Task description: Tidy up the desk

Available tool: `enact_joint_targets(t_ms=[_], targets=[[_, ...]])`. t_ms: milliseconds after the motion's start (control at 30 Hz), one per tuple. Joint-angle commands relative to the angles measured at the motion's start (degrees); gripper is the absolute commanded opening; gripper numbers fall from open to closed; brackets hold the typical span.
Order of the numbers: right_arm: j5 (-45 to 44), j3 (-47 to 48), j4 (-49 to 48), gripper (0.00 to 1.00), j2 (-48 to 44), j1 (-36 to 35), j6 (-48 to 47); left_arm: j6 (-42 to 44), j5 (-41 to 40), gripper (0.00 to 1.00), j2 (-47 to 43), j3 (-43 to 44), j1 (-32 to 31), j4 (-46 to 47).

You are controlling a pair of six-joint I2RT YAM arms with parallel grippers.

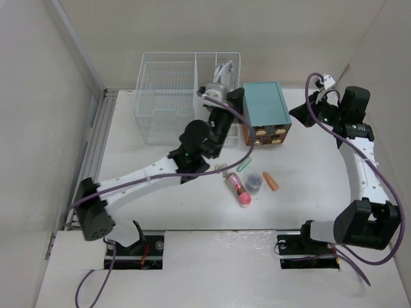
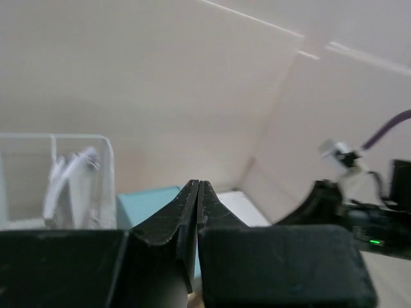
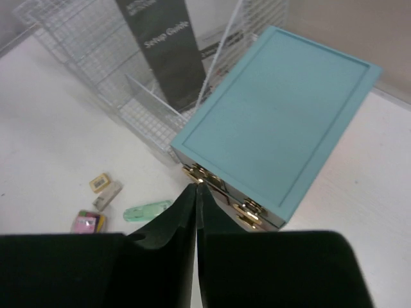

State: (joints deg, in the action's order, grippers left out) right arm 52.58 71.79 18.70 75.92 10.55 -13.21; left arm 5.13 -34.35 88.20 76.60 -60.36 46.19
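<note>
The desk (image 1: 128, 160) lies under the teal box (image 1: 264, 104), with small items (image 1: 243, 190) scattered before it. The left gripper (image 2: 198, 186), just left of the box, has its fingers pressed together, empty; the right gripper (image 3: 196, 190), just right, likewise

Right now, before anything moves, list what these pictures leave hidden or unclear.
- Left wrist view: the white object in the basket is blurred, so its identity is unclear.
- Right wrist view: the pink item is cut off by the right gripper body.
- Right wrist view: the teal box drawers are partly hidden by that gripper's fingers.
- Top view: the small pieces beside the left arm are too small to identify.
</note>
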Motion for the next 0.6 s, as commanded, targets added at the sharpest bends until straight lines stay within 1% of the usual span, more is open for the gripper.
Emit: enact_joint_targets(t_ms=[0,33,67,100,133,167,200,233,267,300,333,367,400,433,467,500,533,567], targets=[[-8.3,-2.8,2.3,0.05,-3.2,-1.0,-2.2,-23.5,9.2,0.0,-8.2,-7.2,3.0,-17.3],[-10.6,-4.1,1.8,0.05,-4.4,-2.0,-2.8,-27.5,12.3,0.0,-11.8,-10.2,3.6,-19.5],[-13.3,-7.6,1.1,0.09,-7.3,-3.2,-2.8,-33.3,17.9,0.0,-13.7,-13.3,4.1,-20.0],[-20.3,-9.4,-0.8,0.2,-9.2,-6.9,-3.5,-35.5,20.1,0.0,-15.5,-19.9,4.1,-20.0],[-24.2,-11.2,-2.1,0.26,-11.4,-9.3,-4.4,-37.3,21.9,0.03,-19.2,-23.6,4.1,-20.0],[-29.3,-15.9,-4.1,0.37,-13.8,-12.2,-7.7,-38.7,24.9,0.21,-20.9,-27.1,3.6,-18.3],[-43.6,-19.0,-7.2,0.75,-20.0,-15.7,-9.4,-40.7,24.9,0.31,-22.6,-30.3,3.6,-18.2],[-49.8,-22.1,-14.6,0.9,-23.2,-22.5,-11.6,-41.2,24.9,0.42,-24.1,-35.8,2.4,-18.2],[-54.8,-24.8,-17.9,1.0,-26.1,-25.3,-15.4,-41.2,24.1,0.53,-26.9,-38.3,0.9,-18.2],[-58.7,-28.8,-20.9,1.0,-30.0,-27.4,-15.4,-42.6,23.5,0.68,-28.2,-40.7,0.9,-18.2],[-61.4,-29.8,-22.5,1.0,-31.1,-29.5,-14.5,-43.7,23.5,0.73,-29.4,-45.3,0.9,-18.2],[-60.9,-29.8,-22.0,1.0,-31.1,-29.5,-12.8,-45.4,23.5,0.77,-31.6,-47.1,0.2,-18.2],[-58.6,-27.5,-19.6,1.0,-30.1,-29.5,-7.6,-46.3,23.5,0.81,-32.5,-48.9,0.2,-18.2],[-52.5,-26.5,-18.0,0.94,-29.2,-28.7,-4.4,-47.0,23.5,0.84,-33.4,-50.5,0.2,-18.2],[-47.9,-26.0,-15.6,0.86,-28.4,-27.5,-2.5,-47.6,23.5,0.85,-34.2,-53.1,0.2,-18.2],[-45.4,-26.0,-15.6,0.76,-27.3,-27.5,2.7,-49.1,22.8,0.85,-35.6,-54.3,-0.4,-17.6],[-46.0,-24.6,-15.6,0.56,-24.4,-27.5,6.7,-49.9,22.2,0.85,-36.2,-55.5,-0.4,-17.6],[-44.2,-23.8,-15.0,0.56,-22.5,-27.5,8.9,-50.7,22.2,0.86,-36.7,-57.2,-0.4,-17.0]])
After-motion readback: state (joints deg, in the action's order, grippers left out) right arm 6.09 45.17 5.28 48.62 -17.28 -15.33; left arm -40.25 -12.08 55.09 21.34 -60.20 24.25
